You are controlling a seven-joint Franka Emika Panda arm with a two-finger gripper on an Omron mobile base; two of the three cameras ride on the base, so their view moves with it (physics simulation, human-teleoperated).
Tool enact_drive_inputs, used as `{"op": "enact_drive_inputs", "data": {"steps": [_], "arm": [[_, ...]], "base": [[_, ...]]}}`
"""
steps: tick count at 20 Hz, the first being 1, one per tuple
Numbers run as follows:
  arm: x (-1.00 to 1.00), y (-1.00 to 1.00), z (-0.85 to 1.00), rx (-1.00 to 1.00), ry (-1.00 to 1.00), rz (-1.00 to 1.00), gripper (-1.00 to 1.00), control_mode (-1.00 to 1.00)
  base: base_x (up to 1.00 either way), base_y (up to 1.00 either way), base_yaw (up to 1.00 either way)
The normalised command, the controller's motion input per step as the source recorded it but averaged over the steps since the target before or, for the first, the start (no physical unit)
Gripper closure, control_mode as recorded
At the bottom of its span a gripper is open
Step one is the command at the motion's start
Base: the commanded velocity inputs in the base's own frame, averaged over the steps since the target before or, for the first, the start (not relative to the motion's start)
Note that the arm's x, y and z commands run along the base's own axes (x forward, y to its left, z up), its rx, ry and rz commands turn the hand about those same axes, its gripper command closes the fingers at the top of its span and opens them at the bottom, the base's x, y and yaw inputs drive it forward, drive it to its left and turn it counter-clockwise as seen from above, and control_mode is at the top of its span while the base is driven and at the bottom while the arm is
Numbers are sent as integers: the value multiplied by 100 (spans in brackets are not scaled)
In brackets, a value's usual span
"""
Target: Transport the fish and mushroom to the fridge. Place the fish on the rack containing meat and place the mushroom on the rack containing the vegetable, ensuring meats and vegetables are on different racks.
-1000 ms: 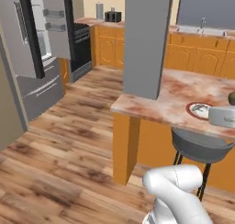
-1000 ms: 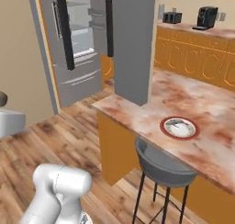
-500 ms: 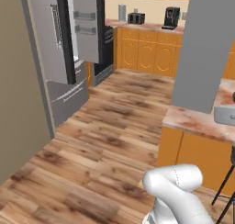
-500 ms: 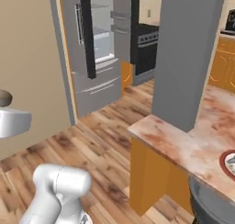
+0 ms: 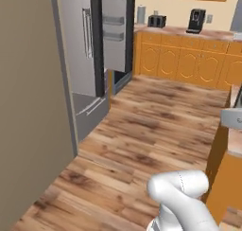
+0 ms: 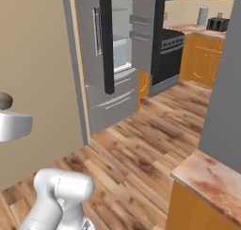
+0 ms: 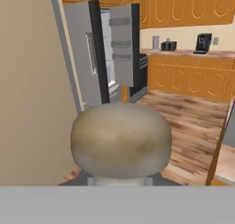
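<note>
A beige-brown mushroom (image 7: 120,142) with a rounded cap sits right in front of the hand camera, and my gripper (image 7: 120,182) is shut on its short stem, the fingers mostly hidden under the cap. In the right base view the same mushroom (image 6: 4,101) peeks over the hand at the left edge. The fridge (image 5: 92,45) (image 6: 108,50) (image 7: 108,53) stands ahead on the left, some way off across the floor, with its dark-edged doors open and door bins showing. Its racks, the meat and the vegetable are too far inside to make out. The fish is out of view.
A beige wall (image 5: 28,107) runs close on the left, up to the fridge. Orange cabinets (image 5: 189,59) with a coffee machine and toaster line the back. A dark stove (image 6: 167,54) stands right of the fridge. The marble island corner (image 6: 212,182) is near on the right. Wood floor lies between.
The whole picture has shifted: the base has driven and turned toward the fridge, which is now larger and nearer. The island has slid off to the right. The mushroom stays gripped.
</note>
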Motion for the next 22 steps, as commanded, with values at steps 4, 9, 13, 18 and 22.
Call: {"op": "enact_drive_inputs", "data": {"steps": [4,9,13,18,22], "arm": [[0,0,0,0,0,0,100,100],[0,0,0,0,0,0,100,100],[0,0,0,0,0,0,100,100],[0,0,0,0,0,0,100,100],[0,0,0,0,0,0,100,100]], "base": [[100,36,0],[100,20,0],[100,33,0],[100,11,0],[95,-58,23]]}}
